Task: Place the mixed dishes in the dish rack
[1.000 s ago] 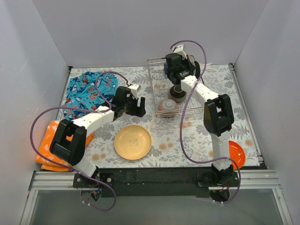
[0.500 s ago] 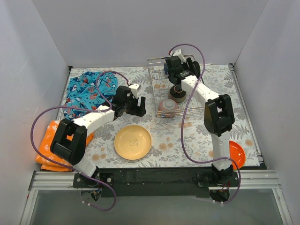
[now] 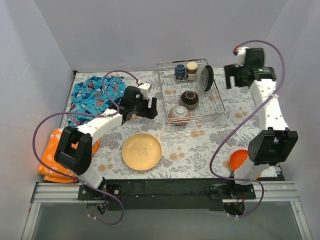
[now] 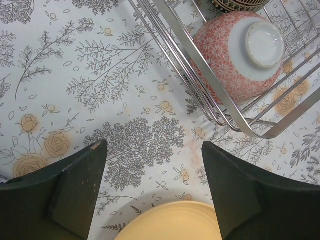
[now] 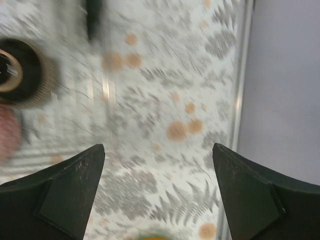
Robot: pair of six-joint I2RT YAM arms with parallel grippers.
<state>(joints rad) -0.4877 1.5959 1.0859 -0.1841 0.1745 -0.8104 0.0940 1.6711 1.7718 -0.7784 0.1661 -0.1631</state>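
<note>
Bearing everything, table (image 3: 185,150): flowered top beneath both grippers.
dish rack (image 3: 162,85): between the two grippers; its near corner lies just ahead and to the right of the left gripper.
left gripper (image 4: 152,146): fingers spread wide, nothing between them, over bare table.
right gripper (image 5: 157,147): fingers spread wide, empty, off the rack's right side.
yellow plate (image 3: 142,152): flat on the table, its rim just behind the left gripper's fingertips.
orange plate (image 3: 237,160): by the right arm's base, well behind the right gripper.
black plate (image 3: 207,77): upright in the rack, on the side toward the right gripper.
patterned bowl (image 4: 240,52): upside down in the rack corner nearest the left gripper.
brown bowl (image 3: 190,99): mid-rack, a blur to the right gripper's left.
blue mug (image 3: 180,71), beige cup (image 3: 192,67): side by side at the rack's far end.
</note>
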